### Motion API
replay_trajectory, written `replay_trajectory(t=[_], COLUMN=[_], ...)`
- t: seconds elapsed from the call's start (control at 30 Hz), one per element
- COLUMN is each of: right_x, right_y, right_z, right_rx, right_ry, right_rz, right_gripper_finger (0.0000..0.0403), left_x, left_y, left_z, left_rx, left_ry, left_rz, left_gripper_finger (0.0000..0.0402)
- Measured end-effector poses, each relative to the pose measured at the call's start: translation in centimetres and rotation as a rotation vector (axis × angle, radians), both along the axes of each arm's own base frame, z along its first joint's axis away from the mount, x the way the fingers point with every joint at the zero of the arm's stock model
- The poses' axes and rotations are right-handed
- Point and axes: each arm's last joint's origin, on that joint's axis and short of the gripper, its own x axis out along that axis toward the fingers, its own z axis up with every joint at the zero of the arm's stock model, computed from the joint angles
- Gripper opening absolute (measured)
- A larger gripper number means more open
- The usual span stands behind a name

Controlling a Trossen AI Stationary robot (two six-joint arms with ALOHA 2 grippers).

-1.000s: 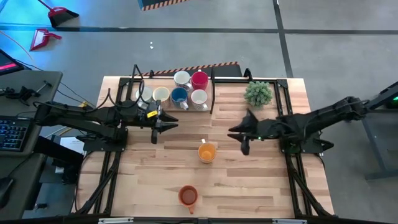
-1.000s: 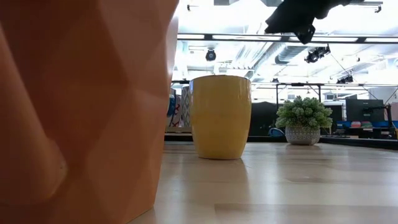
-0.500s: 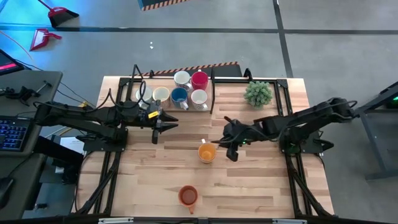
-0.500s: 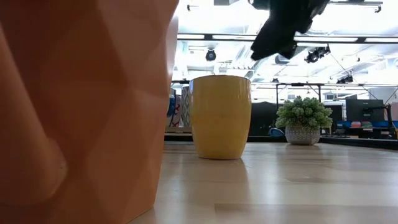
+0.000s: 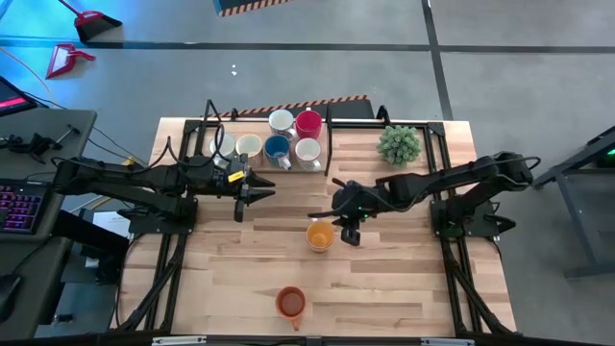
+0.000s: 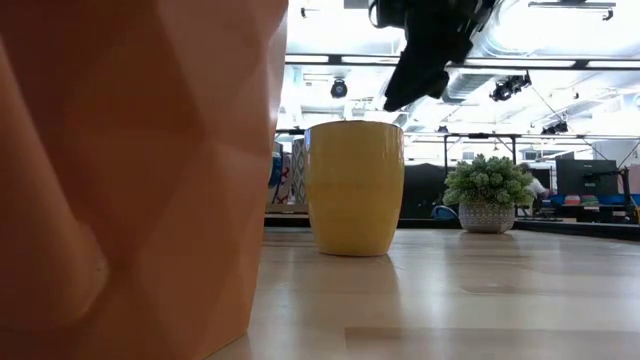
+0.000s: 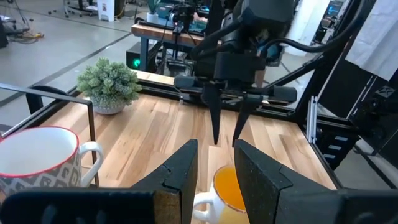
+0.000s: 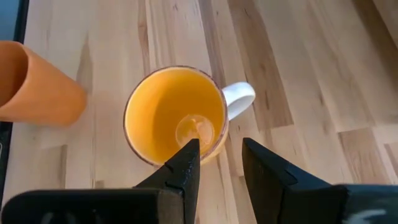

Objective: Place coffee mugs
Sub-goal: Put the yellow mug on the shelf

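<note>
The right gripper (image 5: 344, 229) is seen with fingers apart and empty, poised above the yellow-orange mug (image 5: 320, 234), which stands upright just below and beside its fingertips. The left gripper (image 5: 252, 192) is held apart too, empty, well away from that mug.
</note>
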Motion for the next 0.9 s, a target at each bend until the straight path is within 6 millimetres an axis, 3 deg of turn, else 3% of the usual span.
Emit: replay_trajectory(t=[0.5,0.7,0.9], right_x=[0.5,0.7,1.2], right_y=[-0.1,-1.1,-1.4], right_z=[0.4,0.6,-0.4], right_rx=[0.008,0.044,0.036], right_ry=[-0.064,-0.076,-0.042], right_rz=[0.022,-0.038,-0.038], right_gripper_finger=[0.0099,0.0099,0.0099], left_x=[0.0,0.0,0.0], left_y=[0.0,0.0,-0.1], left_z=[0.0,0.0,0.0], left_rx=[0.009,0.008,0.004], left_ry=[0.001,0.001,0.000], left_rz=[-0.002,-0.009,-0.028], left_gripper_finger=[0.0093,0.0093,0.0093])
